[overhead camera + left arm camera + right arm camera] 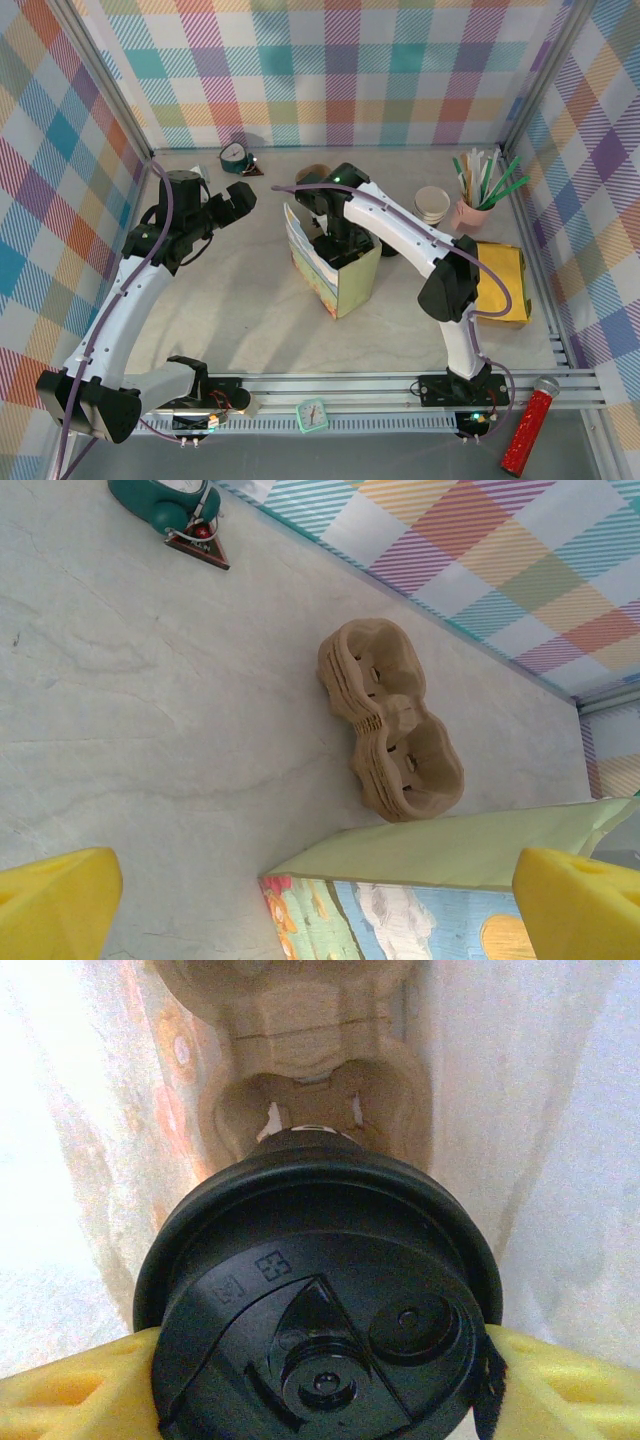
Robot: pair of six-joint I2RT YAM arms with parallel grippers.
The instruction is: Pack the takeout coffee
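Already done: small paper coffee cup with a round black plastic lid (320,1300) is inside the pale-green illustrated paper bag (345,285), centre of the top view.
Left to do: probably seating it in the brown moulded-pulp carrier (300,1050) below, then letting go.
Right gripper (318,1390): closed on the cup.
Left gripper (320,895): wide, empty, beside the bag.
Cup look: lid glossy, embossed, seated level; wall hidden.

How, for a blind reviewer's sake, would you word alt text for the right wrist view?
The takeout coffee, seen from above its black lid, is clamped in the right gripper, yellow fingers at either side. Beyond it, a brown pulp cup carrier lies between the pale inner walls of the paper bag.
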